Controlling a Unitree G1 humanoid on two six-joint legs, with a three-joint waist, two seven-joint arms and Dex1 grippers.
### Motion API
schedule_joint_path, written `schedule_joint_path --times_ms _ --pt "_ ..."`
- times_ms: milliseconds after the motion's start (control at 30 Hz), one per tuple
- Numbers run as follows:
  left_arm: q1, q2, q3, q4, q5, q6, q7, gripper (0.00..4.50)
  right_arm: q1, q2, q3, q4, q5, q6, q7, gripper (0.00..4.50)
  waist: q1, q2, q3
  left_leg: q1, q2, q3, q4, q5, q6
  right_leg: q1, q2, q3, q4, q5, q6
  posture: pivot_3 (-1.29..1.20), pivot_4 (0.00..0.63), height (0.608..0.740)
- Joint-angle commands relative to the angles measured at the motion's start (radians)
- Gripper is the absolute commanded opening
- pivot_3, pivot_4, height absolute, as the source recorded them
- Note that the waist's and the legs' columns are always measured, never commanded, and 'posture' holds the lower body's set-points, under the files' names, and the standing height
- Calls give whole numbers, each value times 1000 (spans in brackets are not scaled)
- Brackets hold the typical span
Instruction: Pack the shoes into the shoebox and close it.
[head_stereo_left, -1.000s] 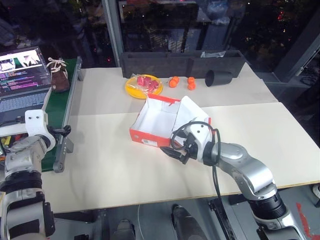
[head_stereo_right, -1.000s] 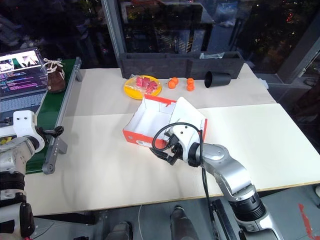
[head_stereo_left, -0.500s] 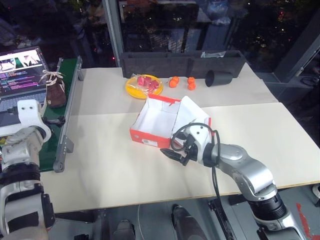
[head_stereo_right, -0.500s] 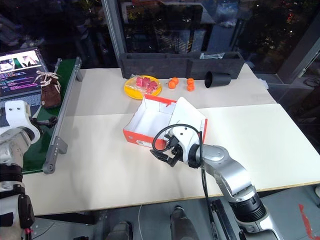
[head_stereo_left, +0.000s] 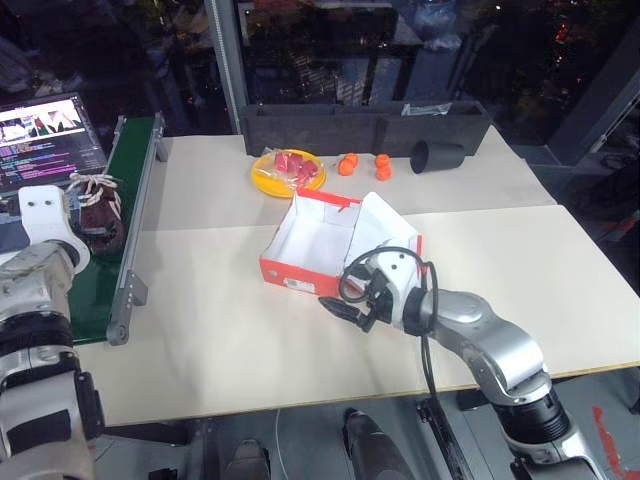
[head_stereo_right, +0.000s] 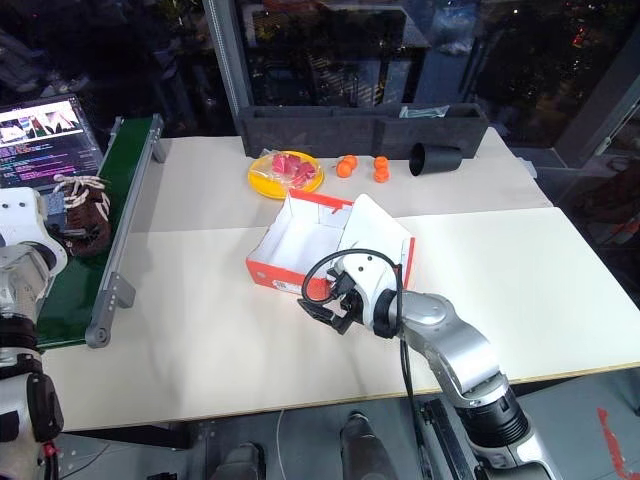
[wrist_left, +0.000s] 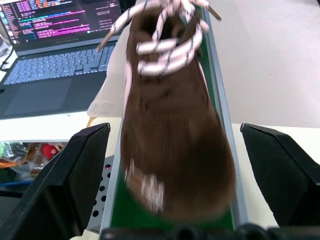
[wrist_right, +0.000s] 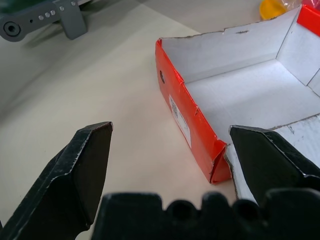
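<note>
One dark brown shoe with pale laces lies on the green belt at the table's left. Its toe points at my left gripper. That gripper is open, one finger on each side of the toe, apart from it. The red-orange shoebox stands open at mid-table, its white inside empty and its lid flap folded up on the right. My right gripper hovers open just in front of the box's near right corner, holding nothing.
A long black tray runs along the table's far edge. In front of it are a yellow plate with red pieces, four small oranges and a tipped black cup. A laptop sits left of the belt.
The shoe has come along the belt toward me and now sits at my left gripper, which has risen a little. The right arm and the box have stayed put.
</note>
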Motion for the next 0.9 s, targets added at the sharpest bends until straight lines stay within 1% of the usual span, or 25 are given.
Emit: schedule_joint_path --times_ms 33,100,200,233,267,300,333,367,433,567,667,833,900 --pt "3 4 -16 25 20 -3 -1 4500 1 10 -19 -43 5 0 -9 4413 0 0 0 0 0 0 0 0 0 0 0 0 0 0 0 0 150 727" --pt "8 -3 -14 18 18 6 3 3977 -2 13 -33 -46 14 3 -12 4500 0 0 0 0 0 0 0 0 0 0 0 0 0 0 0 0 150 727" --pt "11 -4 -14 5 16 11 1 3162 -9 14 -50 -48 20 5 -14 4500 1 0 0 0 0 0 0 0 0 0 0 0 1 0 0 0 150 727" --pt "11 -4 -14 3 16 13 0 2713 -11 13 -54 -47 22 5 -15 4500 1 0 0 0 0 0 0 0 0 0 0 0 2 0 0 0 150 727" --pt "11 -4 -14 0 16 15 1 2477 -12 12 -57 -47 22 5 -15 4500 1 0 0 1 0 0 0 1 0 0 0 0 3 0 0 0 150 727" --pt "10 -4 -14 -2 17 16 3 2107 -13 11 -60 -46 21 5 -14 4500 1 0 0 1 0 0 0 2 -1 0 0 -1 4 0 0 0 150 727" --pt "9 -4 -14 -5 17 18 5 1899 -13 9 -62 -45 20 5 -13 4500 1 0 0 1 0 0 0 3 -2 0 0 0 5 0 0 0 150 727" --pt "7 -5 -13 -7 16 19 7 1518 -13 7 -63 -44 18 5 -13 4500 1 0 0 1 0 0 0 4 -1 0 0 -1 6 0 0 0 150 727" --pt "3 -15 1 -30 1 12 8 954 -13 2 -65 -41 13 5 -11 4500 1 0 0 2 0 0 0 5 -1 0 0 -1 7 0 0 0 150 727" --pt "4 -46 38 -92 -30 -25 23 954 -14 -1 -67 -37 13 5 -12 4500 4 0 0 1 0 0 0 5 -1 0 -1 -2 8 0 0 0 150 727" --pt "13 -95 86 -179 -88 -56 15 954 -17 -3 -67 -30 7 0 -12 4500 4 -1 0 -1 0 0 0 5 -1 0 -1 -3 6 0 0 0 150 727" --pt "37 -112 76 -210 -80 -25 38 954 -24 -4 -71 -20 6 -4 -11 4500 -2 -1 0 -1 0 0 0 5 -1 0 -2 -4 5 0 0 0 150 727" --pt "41 -126 98 -250 -110 -43 29 954 -25 -5 -72 -18 5 -6 -12 4500 -3 -1 0 -1 0 0 0 5 -1 0 -2 -4 5 0 0 0 150 727"
